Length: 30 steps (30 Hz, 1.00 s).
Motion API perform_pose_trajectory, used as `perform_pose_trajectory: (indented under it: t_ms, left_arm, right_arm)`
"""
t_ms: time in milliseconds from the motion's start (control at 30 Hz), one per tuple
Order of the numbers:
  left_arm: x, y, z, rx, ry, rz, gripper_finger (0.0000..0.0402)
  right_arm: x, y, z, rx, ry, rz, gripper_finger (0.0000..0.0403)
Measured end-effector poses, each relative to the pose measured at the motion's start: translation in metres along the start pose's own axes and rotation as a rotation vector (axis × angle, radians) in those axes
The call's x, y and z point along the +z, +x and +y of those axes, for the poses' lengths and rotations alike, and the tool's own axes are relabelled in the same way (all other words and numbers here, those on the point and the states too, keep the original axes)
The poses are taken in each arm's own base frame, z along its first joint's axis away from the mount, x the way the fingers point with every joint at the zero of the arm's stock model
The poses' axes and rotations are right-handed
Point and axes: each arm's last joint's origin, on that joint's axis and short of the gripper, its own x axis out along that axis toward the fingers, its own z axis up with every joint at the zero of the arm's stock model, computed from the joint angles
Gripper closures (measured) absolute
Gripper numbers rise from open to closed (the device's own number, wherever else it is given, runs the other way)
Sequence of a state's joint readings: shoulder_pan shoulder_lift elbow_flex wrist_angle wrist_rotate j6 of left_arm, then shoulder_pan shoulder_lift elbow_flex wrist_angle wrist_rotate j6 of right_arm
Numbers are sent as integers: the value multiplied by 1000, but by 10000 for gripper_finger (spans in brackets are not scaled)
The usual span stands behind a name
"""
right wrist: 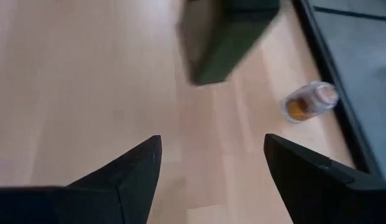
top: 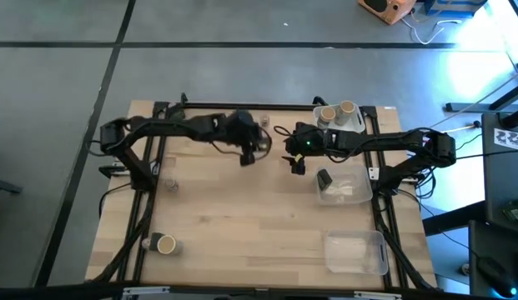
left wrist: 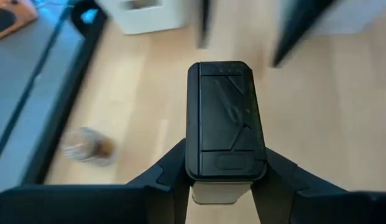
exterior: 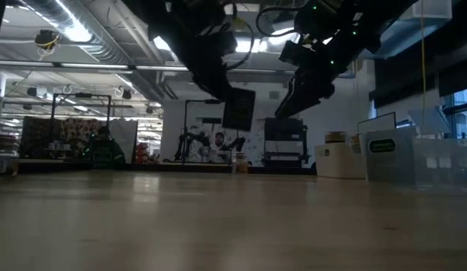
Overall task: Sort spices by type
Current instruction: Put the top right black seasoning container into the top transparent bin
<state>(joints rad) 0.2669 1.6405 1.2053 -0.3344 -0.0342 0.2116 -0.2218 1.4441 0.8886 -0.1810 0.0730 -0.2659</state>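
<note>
Wooden counter (top: 242,217) carries, at its near left corner, a tan-topped jar (top: 165,244) lying on its side; at the near right sits an empty clear tray (top: 356,252). Farther back on the right, another clear tray (top: 346,185) holds one dark blocky container (top: 324,177). Mid-counter, a small clear jar (right wrist: 309,101) lies near the left edge. Above the far middle, the left gripper (left wrist: 225,180) hangs with its fingers clamped on a dark grey blocky spice (left wrist: 225,118), lifted off the wood. Just right of it, the right gripper (right wrist: 211,162) hovers, fingers apart and empty. Far right, a white tray (top: 340,119) holds tan-topped jars (top: 337,111).
</note>
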Motion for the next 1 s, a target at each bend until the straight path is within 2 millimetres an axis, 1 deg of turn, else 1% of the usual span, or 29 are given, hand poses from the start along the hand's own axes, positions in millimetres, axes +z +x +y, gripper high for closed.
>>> perform_pose_trajectory:
  t_ms: [100, 233, 300, 500, 667, 800, 900, 1000]
  left_arm:
    - [2, 1, -20, -8, 15, -9, 283]
    - [-6, 8, -44, -31, 6, -1, 281]
    - [-9, 12, -53, -45, -6, -21, 281]
    - [-31, 32, -80, -89, -37, -22, 281]
    - [-38, 46, -103, -126, -35, -41, 278]
    - [-42, 55, -117, -152, -30, -39, 278]
    - [-45, 60, -125, -164, -48, -37, 277]
    - [-46, 60, -130, -171, -61, -29, 270]
  right_arm:
    - [0, 0, 2, 62, 46, -11, 121]
    - [0, -2, 9, 142, 80, -7, 121]
    - [1, -3, 16, 164, 73, 2, 121]
    - [6, -6, 40, 225, 17, -9, 121]
    - [11, -8, 54, 255, -3, -42, 121]
    - [13, -10, 62, 272, -6, -60, 121]
    - [13, -11, 67, 285, -8, -58, 121]
    - [13, -10, 74, 302, -6, -54, 121]
